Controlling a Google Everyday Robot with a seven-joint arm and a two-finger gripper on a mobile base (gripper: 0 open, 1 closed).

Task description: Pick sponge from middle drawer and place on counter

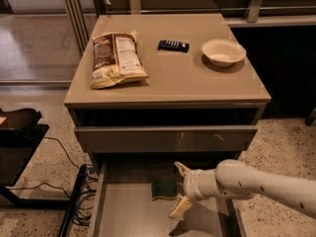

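The dark green sponge (164, 189) lies on the floor of the pulled-out middle drawer (123, 214), toward its back centre. My gripper (179, 191) reaches in from the right on a white arm. Its cream fingers are spread open, one above and one below the sponge's right edge. The fingers hold nothing. The counter (173, 78) is the beige top of the cabinet above the drawer.
On the counter lie a chip bag (114, 58) at the left, a black remote (173, 45) in the middle back and a cream bowl (223, 52) at the right. The drawer front (165, 138) above is shut. A black stand and cables (29, 157) sit left of the cabinet.
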